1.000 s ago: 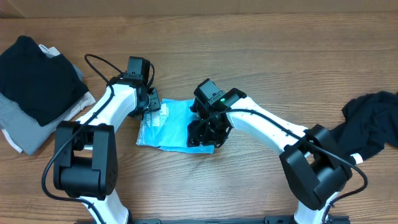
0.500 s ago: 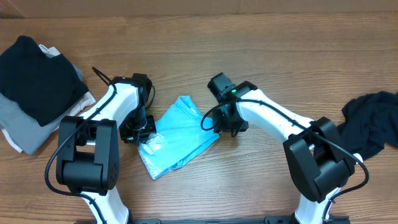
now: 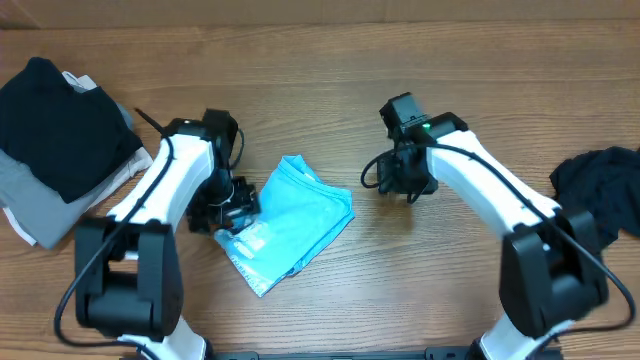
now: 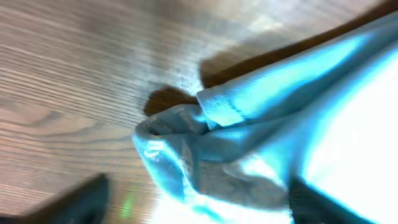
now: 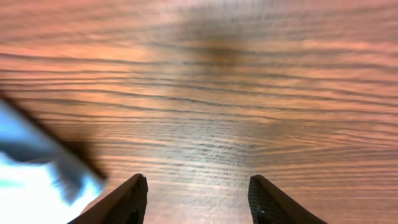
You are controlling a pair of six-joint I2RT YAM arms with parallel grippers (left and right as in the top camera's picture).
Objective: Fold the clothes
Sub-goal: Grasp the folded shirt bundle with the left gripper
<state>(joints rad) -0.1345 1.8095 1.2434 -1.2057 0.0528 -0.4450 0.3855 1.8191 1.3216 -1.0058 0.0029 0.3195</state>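
Note:
The light blue T-shirt (image 3: 297,224) lies folded into a small slanted bundle on the wooden table (image 3: 320,90), between the two arms. My left gripper (image 3: 232,207) hangs over its left corner. In the left wrist view its jaws stand wide apart at the bottom corners, with a bunched blue hem (image 4: 186,146) lying loose between them. My right gripper (image 3: 402,184) is open over bare wood, to the right of the shirt and apart from it. In the right wrist view nothing sits between its fingers (image 5: 127,199), and an edge of the blue shirt (image 5: 34,171) shows at lower left.
A pile of black, grey and white garments (image 3: 60,140) sits at the far left edge. A crumpled black garment (image 3: 598,190) lies at the far right edge, beside the right arm's base.
The shirt is in about the same spot but now slants toward the lower left. My right gripper has come off it and pulled away to the right. My left gripper moved down along its left edge and opened.

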